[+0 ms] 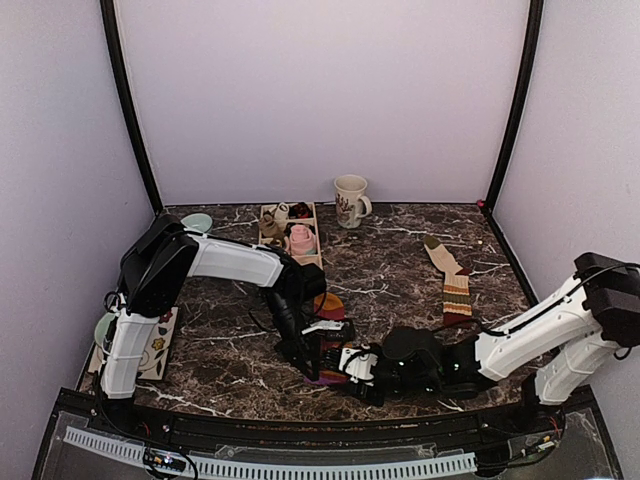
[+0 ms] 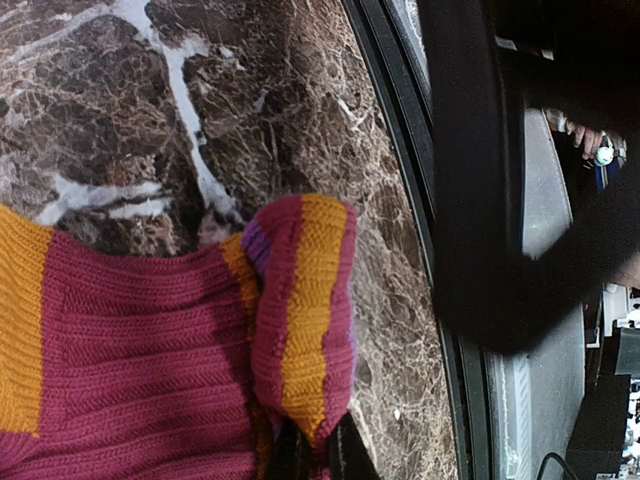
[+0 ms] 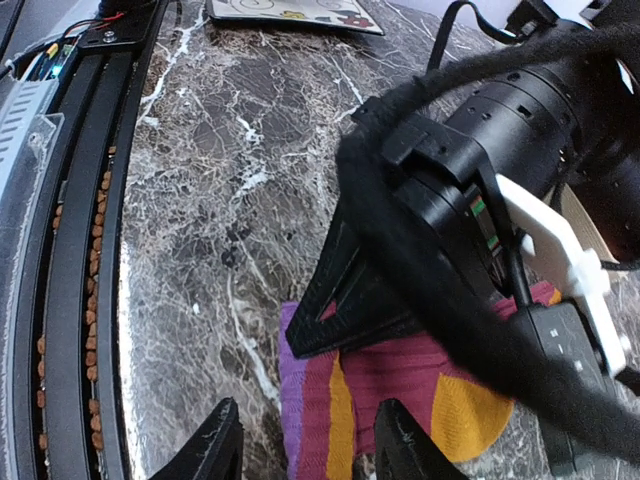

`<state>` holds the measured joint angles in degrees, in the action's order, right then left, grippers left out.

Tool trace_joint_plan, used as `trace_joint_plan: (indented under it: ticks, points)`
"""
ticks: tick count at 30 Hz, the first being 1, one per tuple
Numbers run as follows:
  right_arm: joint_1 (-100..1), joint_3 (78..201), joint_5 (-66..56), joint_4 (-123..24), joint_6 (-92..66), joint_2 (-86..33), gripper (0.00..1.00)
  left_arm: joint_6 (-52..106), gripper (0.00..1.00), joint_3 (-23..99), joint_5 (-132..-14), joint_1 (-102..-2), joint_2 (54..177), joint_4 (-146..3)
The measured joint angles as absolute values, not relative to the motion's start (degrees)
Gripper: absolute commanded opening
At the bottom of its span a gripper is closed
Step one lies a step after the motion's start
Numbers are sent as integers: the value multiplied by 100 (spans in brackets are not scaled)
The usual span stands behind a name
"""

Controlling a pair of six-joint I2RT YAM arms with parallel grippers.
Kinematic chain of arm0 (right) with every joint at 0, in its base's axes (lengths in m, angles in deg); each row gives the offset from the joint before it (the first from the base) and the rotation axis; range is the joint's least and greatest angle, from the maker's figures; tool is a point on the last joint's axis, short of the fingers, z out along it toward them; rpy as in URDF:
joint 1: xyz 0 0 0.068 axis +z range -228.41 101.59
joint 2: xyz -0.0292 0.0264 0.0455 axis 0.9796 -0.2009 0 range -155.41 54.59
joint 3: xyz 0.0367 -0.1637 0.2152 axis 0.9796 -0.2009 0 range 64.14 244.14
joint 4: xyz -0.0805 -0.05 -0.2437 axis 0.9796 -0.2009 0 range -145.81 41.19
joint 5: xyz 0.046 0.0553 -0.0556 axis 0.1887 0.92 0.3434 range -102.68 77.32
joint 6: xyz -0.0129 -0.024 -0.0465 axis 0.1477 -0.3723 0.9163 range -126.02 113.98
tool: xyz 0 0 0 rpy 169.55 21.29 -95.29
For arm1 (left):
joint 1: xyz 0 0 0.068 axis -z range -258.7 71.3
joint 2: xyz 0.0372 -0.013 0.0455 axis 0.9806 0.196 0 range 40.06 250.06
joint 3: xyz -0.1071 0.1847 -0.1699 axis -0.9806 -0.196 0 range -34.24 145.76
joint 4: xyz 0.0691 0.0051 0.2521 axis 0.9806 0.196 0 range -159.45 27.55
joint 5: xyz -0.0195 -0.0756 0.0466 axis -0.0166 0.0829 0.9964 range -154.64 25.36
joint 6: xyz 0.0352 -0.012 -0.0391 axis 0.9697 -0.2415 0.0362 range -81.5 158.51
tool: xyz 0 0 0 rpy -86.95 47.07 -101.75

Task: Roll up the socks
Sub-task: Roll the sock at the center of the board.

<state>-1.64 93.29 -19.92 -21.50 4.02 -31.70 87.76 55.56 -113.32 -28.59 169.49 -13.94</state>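
Observation:
A striped maroon, orange and purple sock [image 1: 331,304] lies at the table's near middle, partly under both arms. My left gripper [image 2: 318,456] is shut on its folded-over edge [image 2: 305,300], with the rest of the sock [image 2: 130,340] spread flat on the marble. My right gripper [image 3: 305,447] comes in from the right with its fingers apart on either side of the sock's purple end [image 3: 296,400]. Its left finger [image 3: 212,445] hovers over bare marble, clear of the knit. The left gripper's black fingers [image 3: 365,290] press on the sock just beyond. A second striped sock [image 1: 455,285] lies flat at the right.
A wooden box [image 1: 268,214] with a pink bundle [image 1: 301,239] and a mug [image 1: 350,200] stand at the back. A teal dish [image 1: 197,222], a green plate [image 1: 104,330] and a patterned card [image 1: 160,348] are on the left. The table's black front rail [image 3: 70,250] runs close by.

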Motion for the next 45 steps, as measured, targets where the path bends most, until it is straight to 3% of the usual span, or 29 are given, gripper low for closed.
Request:
trace_joint_plan:
  ticks: [9,40,45]
  points:
    - [-170,9720,-1887,-1641,905,-4103,40,8776,0,5563,-11339,-2861,16953,-1383]
    - [-371,9257,-1772,-657,394,-4693,33,8780,0,5611,-11361,-2872,16990,-1316]
    - [-411,9257,-1671,-620,313,-4737,27,8774,12,5618,-11354,-2872,16993,-1309]
